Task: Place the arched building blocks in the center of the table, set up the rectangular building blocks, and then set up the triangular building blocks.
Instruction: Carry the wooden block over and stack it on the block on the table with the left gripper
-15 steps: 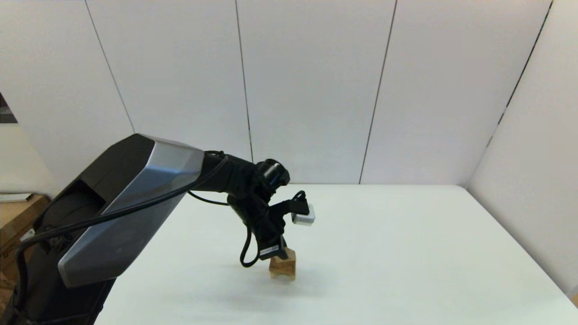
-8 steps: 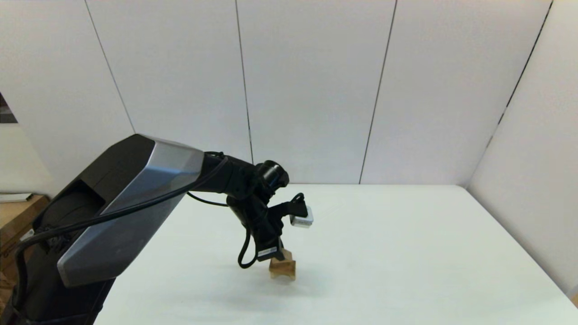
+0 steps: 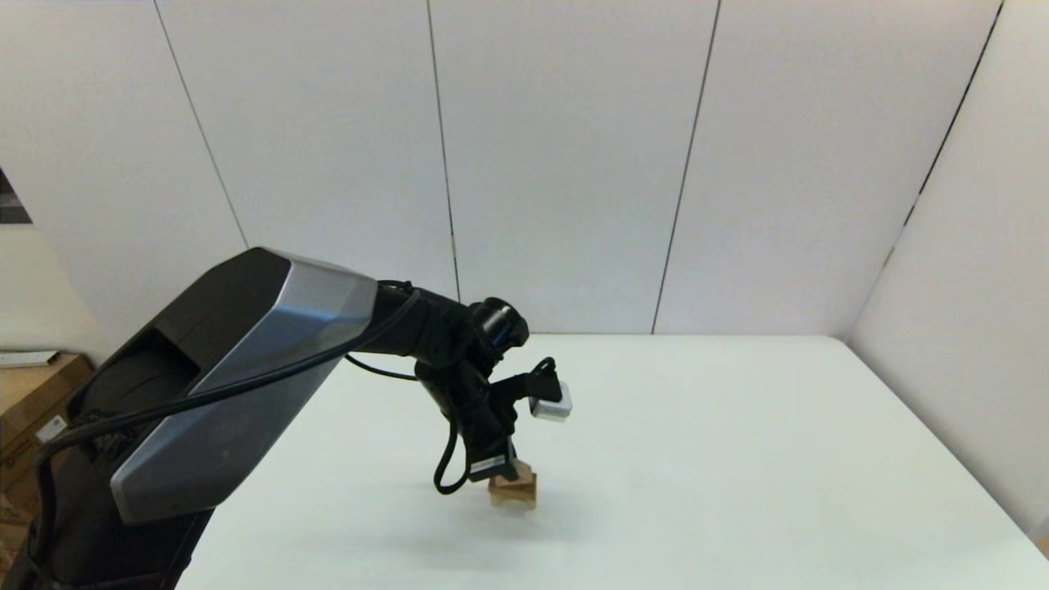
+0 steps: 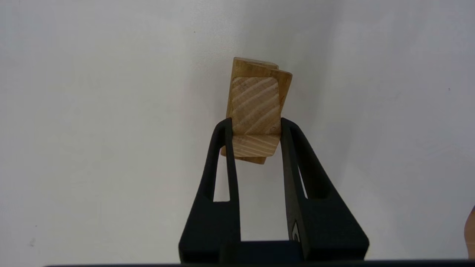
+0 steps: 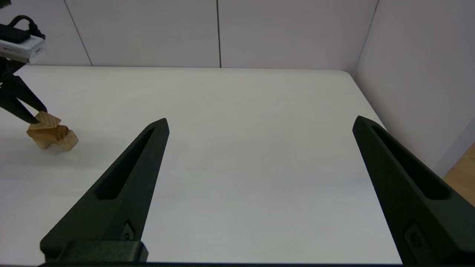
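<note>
— What's behind the table?
— White wall panels [image 3: 565,164] with thin dark seams, and another panelled wall [image 3: 967,270] on the right.
— And far left?
— Brown boxes [image 3: 33,401], perhaps cardboard — partly hidden, hard to tell.

The head camera looks down across the table [image 3: 737,459] from behind, the left wrist camera sits close above the blocks [image 4: 256,111], and the right wrist camera, looking sideways from farther off, sees them too.
</note>
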